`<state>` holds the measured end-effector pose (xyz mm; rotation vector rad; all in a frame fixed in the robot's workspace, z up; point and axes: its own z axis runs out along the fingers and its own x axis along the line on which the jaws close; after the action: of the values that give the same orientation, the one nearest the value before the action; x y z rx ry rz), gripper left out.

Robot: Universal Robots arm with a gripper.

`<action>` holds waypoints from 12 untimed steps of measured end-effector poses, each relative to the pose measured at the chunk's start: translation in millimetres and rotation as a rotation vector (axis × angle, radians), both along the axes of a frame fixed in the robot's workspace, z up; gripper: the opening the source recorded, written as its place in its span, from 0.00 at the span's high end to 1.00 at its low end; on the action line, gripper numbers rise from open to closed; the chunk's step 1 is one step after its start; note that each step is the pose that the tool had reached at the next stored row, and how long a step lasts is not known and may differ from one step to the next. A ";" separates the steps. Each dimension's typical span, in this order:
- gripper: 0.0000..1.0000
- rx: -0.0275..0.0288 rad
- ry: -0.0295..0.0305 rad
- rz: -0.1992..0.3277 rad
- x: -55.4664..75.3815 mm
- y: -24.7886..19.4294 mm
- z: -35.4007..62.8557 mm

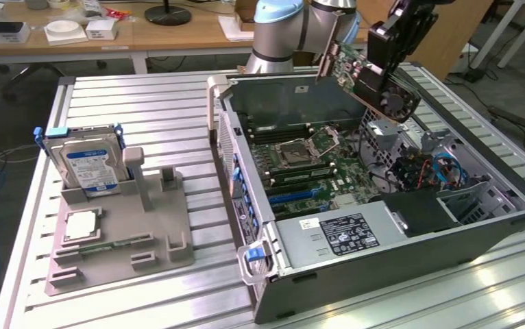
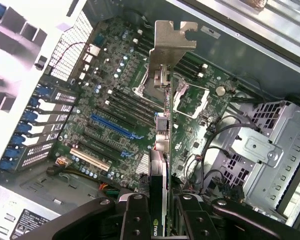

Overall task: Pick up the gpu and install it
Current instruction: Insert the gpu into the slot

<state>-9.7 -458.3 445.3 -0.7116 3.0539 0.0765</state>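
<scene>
The claw (image 2: 162,214) grips the gpu (image 1: 361,70) tight near its middle. The card hangs tilted over the far side of the open computer case (image 1: 409,255). The blue slot (image 1: 292,197) lies below, nearer, toward the exterior view's left.

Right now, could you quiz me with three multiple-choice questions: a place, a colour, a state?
1. The hard drive's label is: A red, B blue, C yellow.
2. The gpu is: A above the open computer case, B lying beside the hard drive, C seated in a slot.
3. The gripper is: A open, B shut on the gpu, C resting on the table.
Answers: B, the label shows blue; A, it hangs over the motherboard; B, its fingers clamp the gpu.
</scene>
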 end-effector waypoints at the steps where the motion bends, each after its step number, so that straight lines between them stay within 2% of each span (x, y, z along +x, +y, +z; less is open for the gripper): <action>1: 0.74 0.0000 0.0001 0.006 0.0 0.0 0.0; 12: 0.74 0.0001 0.0000 0.069 0.0 -0.6 0.0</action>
<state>-9.7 -458.9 445.3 -0.8165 3.0293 0.0769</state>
